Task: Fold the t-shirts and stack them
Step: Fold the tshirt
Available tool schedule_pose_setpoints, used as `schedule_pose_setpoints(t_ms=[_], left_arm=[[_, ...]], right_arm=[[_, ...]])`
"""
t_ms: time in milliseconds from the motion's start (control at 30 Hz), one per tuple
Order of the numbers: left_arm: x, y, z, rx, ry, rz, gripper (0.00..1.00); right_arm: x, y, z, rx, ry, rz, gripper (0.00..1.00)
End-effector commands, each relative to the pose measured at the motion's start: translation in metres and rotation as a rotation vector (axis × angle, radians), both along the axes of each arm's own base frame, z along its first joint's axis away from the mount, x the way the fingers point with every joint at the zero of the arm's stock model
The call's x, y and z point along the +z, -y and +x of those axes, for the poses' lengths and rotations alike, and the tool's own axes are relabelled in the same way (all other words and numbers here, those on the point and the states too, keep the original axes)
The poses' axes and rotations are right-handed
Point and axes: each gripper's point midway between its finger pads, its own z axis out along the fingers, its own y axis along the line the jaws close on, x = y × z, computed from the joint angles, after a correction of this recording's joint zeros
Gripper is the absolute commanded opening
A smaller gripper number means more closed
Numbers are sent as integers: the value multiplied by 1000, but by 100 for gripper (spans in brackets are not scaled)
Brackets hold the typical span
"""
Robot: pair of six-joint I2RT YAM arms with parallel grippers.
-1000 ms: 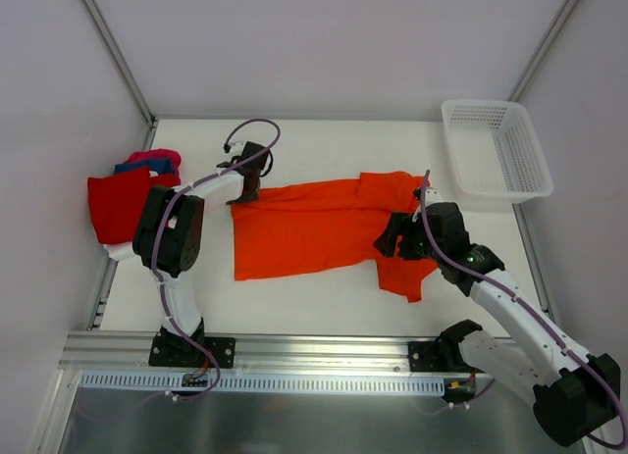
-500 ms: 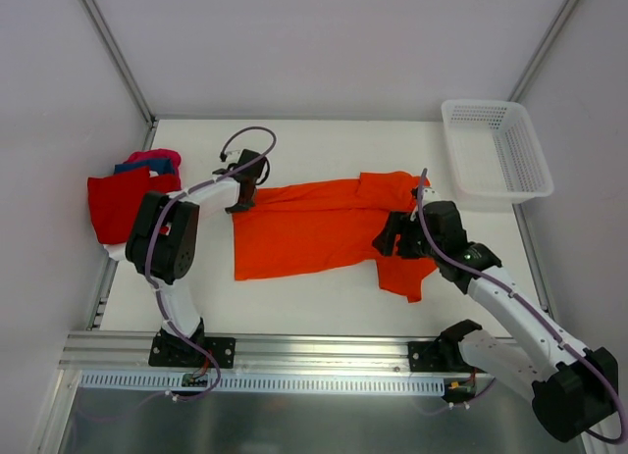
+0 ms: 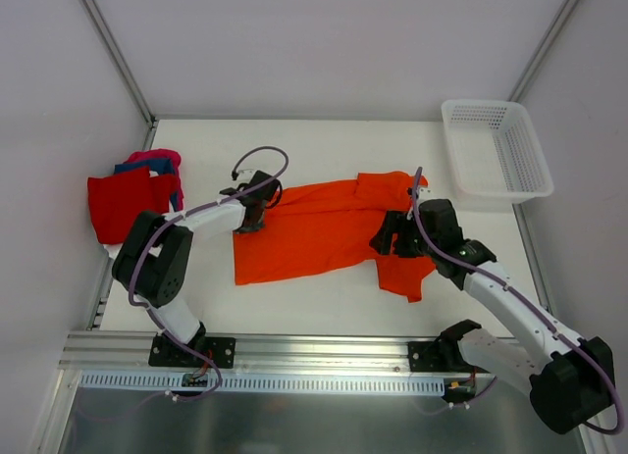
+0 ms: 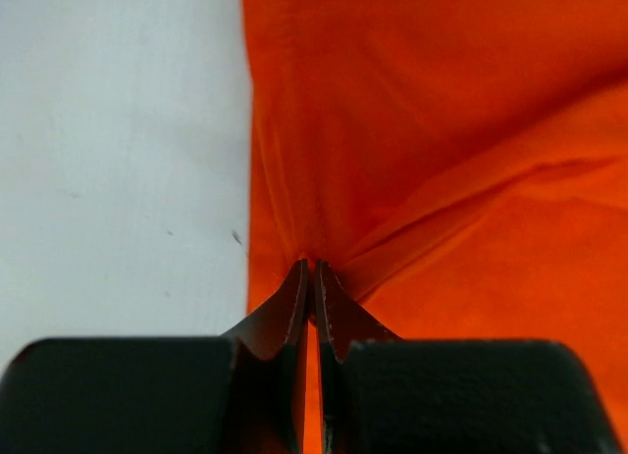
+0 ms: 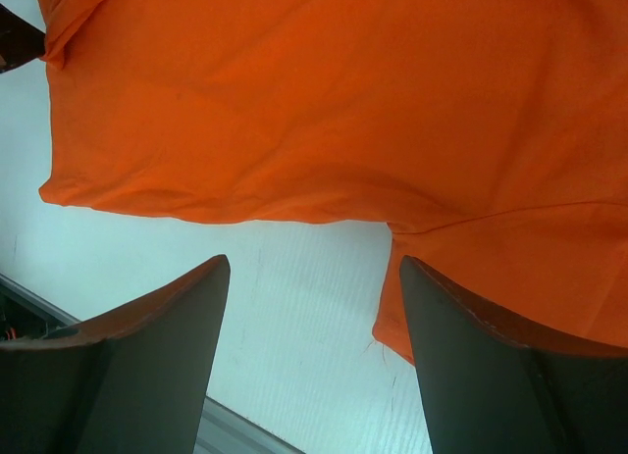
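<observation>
My left pincer [image 4: 310,273] is clamped on the edge of the bright orange cloth t-shirt [image 4: 442,130]; my right pincer [image 5: 314,266] hangs wide, the same shirt beneath it.

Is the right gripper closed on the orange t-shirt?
No, the right gripper hangs wide open over the orange t-shirt, with bare table showing between its fingers.

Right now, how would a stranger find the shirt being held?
In the middle of the white table lies the orange t-shirt, spread out, one edge pinched by the left fingers. It alone is orange and unfolded; the red, blue and pink shirts sit piled at the left edge.
</observation>
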Motion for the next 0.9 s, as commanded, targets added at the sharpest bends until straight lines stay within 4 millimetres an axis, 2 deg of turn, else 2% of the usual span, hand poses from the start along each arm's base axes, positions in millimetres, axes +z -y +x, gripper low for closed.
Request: schedule_pose_setpoints(t_ms=[0,167,467,733,867], left_arm=[[10,15,-9,-17,21,-11,0],[4,33,-18,-60,5,4,0],[-5,23,-33,-31,-26,58,0],[2,12,-23,44,-1,120,0],[17,6,-11,92,40,119,0]], right_arm=[[2,-6,3,6,10,22,74],[-3,-3,4,-3,1,4,74],[-10,-3,4,-4,-23,-9,73],[-18,-5,5,4,-50,-18,73],[-19,-4,5,2,-50,-23,73]])
